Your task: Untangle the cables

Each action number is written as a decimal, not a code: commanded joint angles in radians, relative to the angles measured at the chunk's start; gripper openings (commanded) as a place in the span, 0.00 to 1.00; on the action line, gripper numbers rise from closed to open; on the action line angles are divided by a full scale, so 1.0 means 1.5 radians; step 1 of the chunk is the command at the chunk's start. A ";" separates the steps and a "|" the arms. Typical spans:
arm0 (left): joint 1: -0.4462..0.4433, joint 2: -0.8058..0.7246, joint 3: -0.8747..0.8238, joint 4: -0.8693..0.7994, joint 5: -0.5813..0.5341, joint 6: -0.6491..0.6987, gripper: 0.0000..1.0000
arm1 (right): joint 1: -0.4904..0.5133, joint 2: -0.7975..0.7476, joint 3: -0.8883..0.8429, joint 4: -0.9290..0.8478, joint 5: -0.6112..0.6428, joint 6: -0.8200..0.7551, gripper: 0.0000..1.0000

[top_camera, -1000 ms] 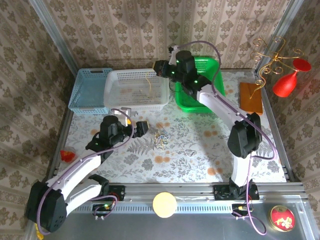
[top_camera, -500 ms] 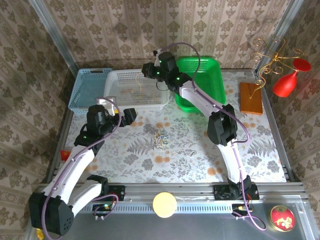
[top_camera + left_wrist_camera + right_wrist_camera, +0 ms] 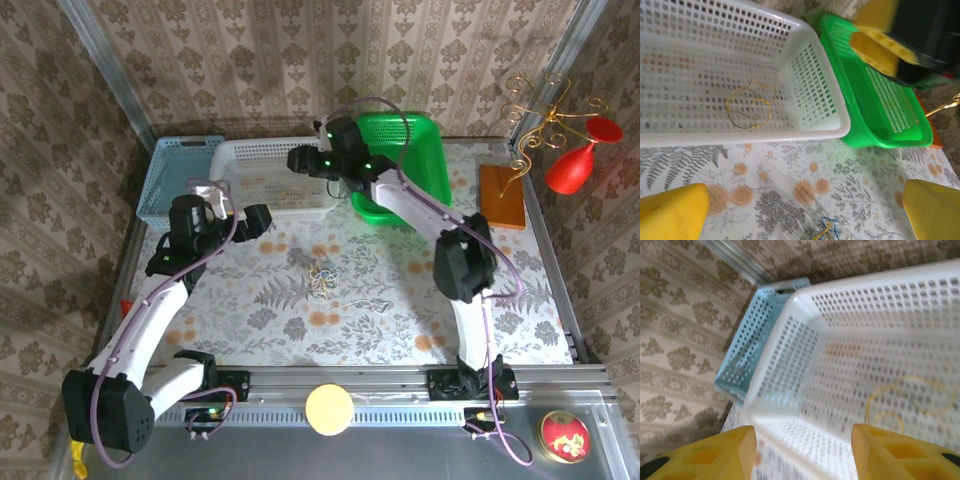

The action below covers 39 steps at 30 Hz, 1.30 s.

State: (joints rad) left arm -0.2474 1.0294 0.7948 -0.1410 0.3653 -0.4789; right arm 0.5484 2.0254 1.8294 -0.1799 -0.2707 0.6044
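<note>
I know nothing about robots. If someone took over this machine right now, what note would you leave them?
Left gripper: open, empty, in front of the white basket.
Right gripper: open, empty, above that basket.
Cables: one yellowish cable lies alone inside the white basket; a small clump of cables sits mid-table.
Done: one cable separated out.
Left: pull the clump apart, strand by strand.

A yellowish cable (image 3: pixel 750 107) lies looped inside the white basket (image 3: pixel 812 87) — a green basket (image 3: pixel 890 116) sits just right of it.
</note>
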 commanded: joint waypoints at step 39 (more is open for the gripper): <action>-0.304 0.245 0.029 -0.036 -0.207 0.084 1.00 | 0.141 -0.539 -0.916 0.229 0.061 0.383 0.63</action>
State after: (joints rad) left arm -0.6945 1.3827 0.8040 -0.1871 0.0711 -0.3885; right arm 0.7475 1.1877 0.4484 0.0933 -0.2157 1.1187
